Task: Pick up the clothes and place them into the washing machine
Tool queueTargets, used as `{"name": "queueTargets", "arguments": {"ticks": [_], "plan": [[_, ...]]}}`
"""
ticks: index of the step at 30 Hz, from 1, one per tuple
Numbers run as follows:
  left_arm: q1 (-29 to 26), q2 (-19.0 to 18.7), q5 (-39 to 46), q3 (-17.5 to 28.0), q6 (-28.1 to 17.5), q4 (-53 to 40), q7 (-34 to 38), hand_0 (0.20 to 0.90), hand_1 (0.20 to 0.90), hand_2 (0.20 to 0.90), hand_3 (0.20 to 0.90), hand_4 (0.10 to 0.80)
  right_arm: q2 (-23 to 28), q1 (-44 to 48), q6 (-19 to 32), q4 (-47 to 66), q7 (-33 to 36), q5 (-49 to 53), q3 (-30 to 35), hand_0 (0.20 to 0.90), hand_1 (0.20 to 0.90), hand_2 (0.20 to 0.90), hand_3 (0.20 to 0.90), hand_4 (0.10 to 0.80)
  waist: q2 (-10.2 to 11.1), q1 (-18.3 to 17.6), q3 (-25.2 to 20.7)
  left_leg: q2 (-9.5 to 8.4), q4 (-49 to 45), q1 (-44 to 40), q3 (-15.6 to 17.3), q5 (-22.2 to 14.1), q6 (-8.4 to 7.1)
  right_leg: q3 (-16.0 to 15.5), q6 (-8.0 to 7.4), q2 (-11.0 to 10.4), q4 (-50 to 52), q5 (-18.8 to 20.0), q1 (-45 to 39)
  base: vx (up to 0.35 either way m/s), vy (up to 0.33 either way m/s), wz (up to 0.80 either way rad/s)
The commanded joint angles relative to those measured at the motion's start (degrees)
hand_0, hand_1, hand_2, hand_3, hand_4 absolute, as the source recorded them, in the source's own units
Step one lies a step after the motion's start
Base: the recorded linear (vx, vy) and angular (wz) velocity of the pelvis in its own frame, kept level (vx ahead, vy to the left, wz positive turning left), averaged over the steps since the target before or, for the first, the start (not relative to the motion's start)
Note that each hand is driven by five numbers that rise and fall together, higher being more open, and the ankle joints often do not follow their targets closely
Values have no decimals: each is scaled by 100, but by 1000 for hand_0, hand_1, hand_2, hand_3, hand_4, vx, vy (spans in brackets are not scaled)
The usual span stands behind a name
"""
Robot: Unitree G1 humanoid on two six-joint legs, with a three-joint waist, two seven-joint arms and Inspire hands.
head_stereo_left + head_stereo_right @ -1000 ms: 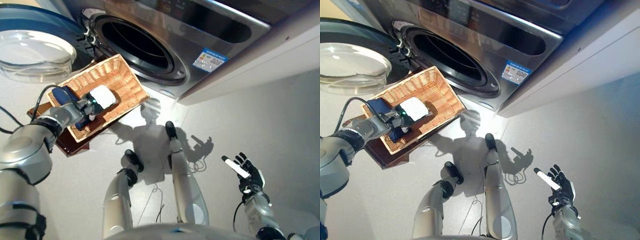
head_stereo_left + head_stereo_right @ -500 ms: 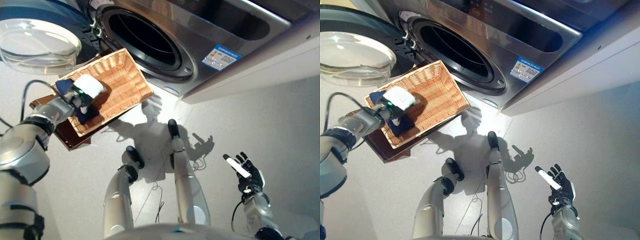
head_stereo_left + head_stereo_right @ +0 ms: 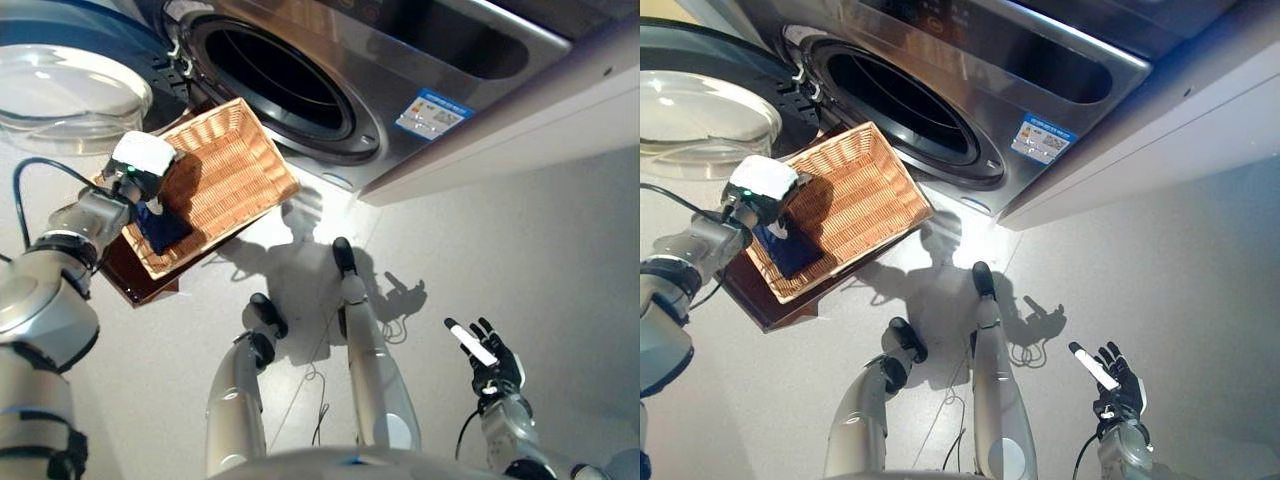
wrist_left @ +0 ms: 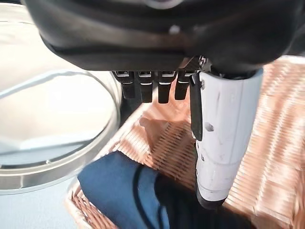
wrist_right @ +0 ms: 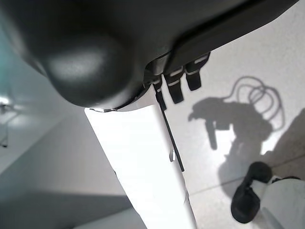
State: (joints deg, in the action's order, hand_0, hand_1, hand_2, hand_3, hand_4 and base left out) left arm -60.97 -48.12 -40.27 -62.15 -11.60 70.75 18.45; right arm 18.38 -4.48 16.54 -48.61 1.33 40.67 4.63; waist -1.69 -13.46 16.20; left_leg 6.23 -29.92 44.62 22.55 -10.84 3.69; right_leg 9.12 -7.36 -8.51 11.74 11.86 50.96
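Observation:
A dark blue cloth (image 3: 162,226) lies in the near-left corner of the wicker basket (image 3: 235,165), which rests on a low dark brown box (image 3: 132,277) beside the washing machine. The machine's round drum opening (image 3: 278,88) is dark and its door is swung open. My left hand (image 3: 137,165) is open just above the basket's left edge, over the cloth. In the left wrist view the thumb (image 4: 223,138) reaches down towards the cloth (image 4: 123,191) with the fingers straight. My right hand (image 3: 490,365) is open and empty, well above the floor at the right.
The open door's glass bowl (image 3: 70,92) stands out to the left of the basket, close to my left hand. The machine's grey front (image 3: 470,60) runs across the top. Light floor (image 3: 540,240) spreads to the right.
My left hand has moved from the middle of the basket to its left edge and risen a little. The dark blue cloth stays in the basket. The right hand has hardly moved.

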Motion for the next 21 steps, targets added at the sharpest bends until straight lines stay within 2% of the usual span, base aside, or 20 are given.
{"name": "queueTargets", "arguments": {"ticks": [1,10,13,14,18,21], "plan": [[-324,-601,-18,207,164,-36,71,900,900,900,900,800,529,-312,350,179,160,187,322,900,900,900,900,800,-176,-123,128,225,536,-120,-271,73,-542,-122,-74,-166,-375,-159,-210,0,0,0],[-319,-725,-136,10,139,-111,-18,900,900,900,900,800,628,-343,436,108,261,313,604,900,900,900,900,800,-310,-125,161,167,352,261,-412,-38,-480,-160,-51,-226,-193,-233,106,-1,10,5],[-247,-747,-103,18,118,-87,-41,900,900,900,900,800,637,-352,455,122,265,332,656,900,900,900,900,800,-339,-137,161,126,344,311,-421,-57,-463,-156,-53,-244,-201,-223,151,15,48,5],[-162,-716,-106,167,73,-389,-31,900,900,900,900,800,654,-242,514,64,432,216,645,900,900,900,900,800,-367,-72,173,104,333,342,-416,-56,-455,-165,-52,-264,-212,-220,156,8,39,3],[-516,-652,-98,-131,177,38,-65,900,900,900,900,800,540,-365,533,329,492,326,597,900,900,900,900,800,-377,-87,177,84,254,425,-369,-96,-425,-144,-59,-255,-230,-212,224,9,57,0],[-576,-747,-90,-347,157,162,-76,900,900,900,900,800,467,-441,563,410,530,296,592,900,900,900,900,800,-376,-125,189,80,211,498,-356,-126,-412,-122,-63,-262,-252,-170,286,1,48,-8]]}}
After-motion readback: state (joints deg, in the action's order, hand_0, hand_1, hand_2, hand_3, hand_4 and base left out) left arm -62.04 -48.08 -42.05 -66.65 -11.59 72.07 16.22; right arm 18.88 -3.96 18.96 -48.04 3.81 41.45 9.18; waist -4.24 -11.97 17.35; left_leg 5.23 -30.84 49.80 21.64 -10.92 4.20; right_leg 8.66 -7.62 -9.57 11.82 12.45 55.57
